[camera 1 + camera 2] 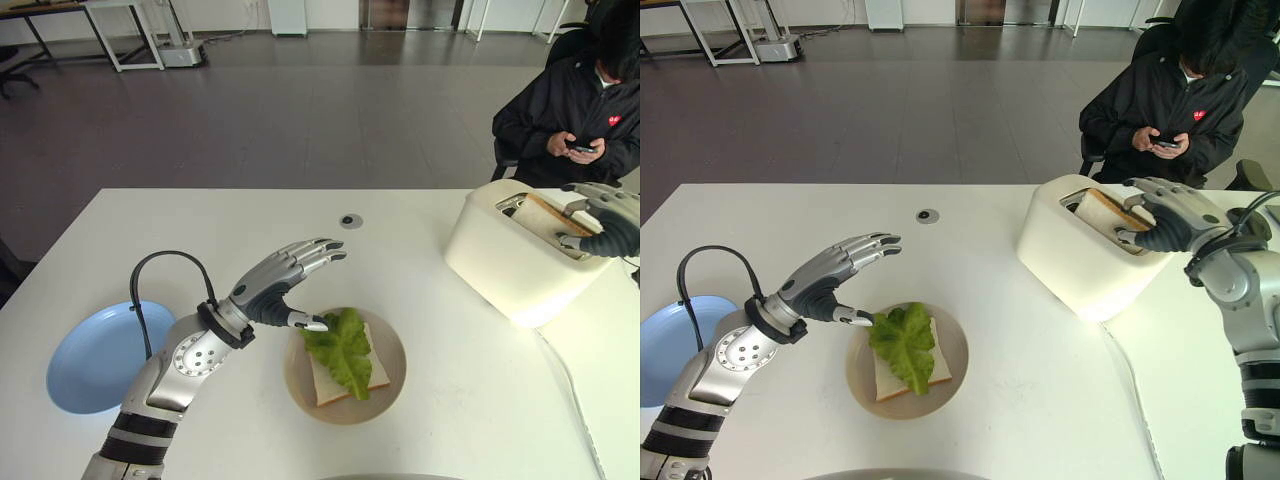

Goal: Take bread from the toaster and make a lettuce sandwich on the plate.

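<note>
One toast (1106, 212) in toaster (1070, 268), likely light, stiff, crumbly; right hand (1167, 222) fingers pinch its top edge. Left hand (832, 274) fingers spread, empty.

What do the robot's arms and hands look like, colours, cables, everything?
Both hands, left hand and right hand, have silver-grey segmented fingers over dark palms. A black cuff rings the left wrist, where a black cable loops out. The forearms are silver shells with black bands; the left one has small round holes.

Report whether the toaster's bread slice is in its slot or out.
In: the bread slice sticks up from the top slot of the toaster, its lower part inside, with the right hand gripping its upper edge.
</note>
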`<action>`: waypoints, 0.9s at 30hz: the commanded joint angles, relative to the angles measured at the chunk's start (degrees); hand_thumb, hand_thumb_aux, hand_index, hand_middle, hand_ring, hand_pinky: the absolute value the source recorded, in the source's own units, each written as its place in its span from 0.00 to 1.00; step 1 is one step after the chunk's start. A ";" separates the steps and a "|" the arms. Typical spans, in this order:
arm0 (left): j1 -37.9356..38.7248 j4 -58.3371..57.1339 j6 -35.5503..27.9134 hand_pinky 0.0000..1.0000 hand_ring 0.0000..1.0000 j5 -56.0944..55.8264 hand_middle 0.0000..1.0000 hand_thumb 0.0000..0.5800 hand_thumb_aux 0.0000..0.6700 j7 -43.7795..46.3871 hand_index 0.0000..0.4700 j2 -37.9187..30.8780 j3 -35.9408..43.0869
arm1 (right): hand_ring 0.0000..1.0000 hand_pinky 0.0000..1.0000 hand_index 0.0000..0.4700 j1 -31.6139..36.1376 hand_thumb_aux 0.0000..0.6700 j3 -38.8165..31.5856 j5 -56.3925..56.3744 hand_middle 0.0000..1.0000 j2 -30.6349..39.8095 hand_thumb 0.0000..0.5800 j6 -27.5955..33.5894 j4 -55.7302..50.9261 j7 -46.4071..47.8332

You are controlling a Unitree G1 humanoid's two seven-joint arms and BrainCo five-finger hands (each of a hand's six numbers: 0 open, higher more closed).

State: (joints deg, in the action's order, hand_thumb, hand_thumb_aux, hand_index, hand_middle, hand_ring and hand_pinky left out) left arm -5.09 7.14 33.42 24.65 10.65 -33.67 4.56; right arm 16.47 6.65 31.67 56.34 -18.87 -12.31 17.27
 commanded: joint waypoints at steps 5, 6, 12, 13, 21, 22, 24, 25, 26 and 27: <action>-1.06 -3.11 1.14 0.00 0.00 1.92 0.00 0.00 0.00 -1.13 0.00 -0.69 -1.05 | 0.00 0.00 1.00 2.00 1.00 0.86 -6.14 0.00 -1.58 1.00 -0.23 0.40 -0.52; -1.09 -3.35 1.26 0.00 0.00 1.94 0.00 0.00 0.00 -1.34 0.00 -0.89 -1.43 | 0.00 0.00 1.00 2.75 1.00 1.58 -6.79 0.00 -1.31 1.00 0.00 -0.71 -1.10; -1.05 -3.19 2.87 0.00 0.00 0.90 0.00 0.00 0.00 -2.25 0.00 -3.60 -5.27 | 0.00 0.00 1.00 14.00 1.00 5.56 -19.67 0.00 3.36 1.00 -2.40 -11.37 7.00; -0.66 -2.74 3.41 0.00 0.00 0.64 0.00 0.00 0.00 -2.30 0.00 -4.28 -6.20 | 0.00 0.00 1.00 16.25 1.00 5.68 -22.43 0.00 3.98 1.00 -2.94 -12.24 9.81; 2.80 5.00 15.73 0.00 0.00 -3.93 0.00 0.00 0.00 -3.58 0.00 -7.14 -12.33 | 0.00 0.00 1.00 28.18 1.00 -0.52 -47.74 0.00 -3.04 1.00 6.21 -6.94 38.82; 3.50 6.42 16.18 0.00 0.00 -3.84 0.00 0.00 0.00 -3.17 0.00 -7.29 -12.98 | 0.00 0.00 1.00 28.53 1.00 -2.75 -49.74 0.00 -5.39 1.00 9.11 -5.58 41.84; 5.10 9.36 16.46 0.00 0.00 -3.17 0.00 0.00 0.00 -2.20 0.00 -7.55 -14.15 | 0.00 0.00 1.00 29.20 1.00 -7.54 -51.99 0.00 -10.33 1.00 14.26 -3.63 46.56; 5.91 10.85 16.44 0.00 0.00 -2.80 0.00 0.00 0.00 -1.60 0.00 -7.60 -14.41 | 0.00 0.00 1.00 29.54 1.00 -10.06 -52.05 0.00 -12.85 1.00 16.28 -3.22 48.35; 6.54 12.27 16.29 0.00 0.00 -2.58 0.00 0.00 0.00 -0.94 0.00 -7.62 -14.29 | 0.00 0.00 1.00 29.85 1.00 -12.20 -51.78 0.00 -15.07 1.00 17.97 -3.14 49.53; 7.04 13.51 16.06 0.00 0.00 -2.53 0.00 0.00 0.00 -0.20 0.00 -7.57 -13.90 | 0.00 0.00 1.00 30.17 1.00 -14.15 -51.22 0.00 -17.16 1.00 19.53 -3.29 50.36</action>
State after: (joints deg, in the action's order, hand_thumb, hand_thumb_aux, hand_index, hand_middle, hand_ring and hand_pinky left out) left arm 0.54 18.29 49.67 21.38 8.67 -40.76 -9.49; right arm 45.14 -4.22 -19.71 42.39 -2.13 -15.99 65.73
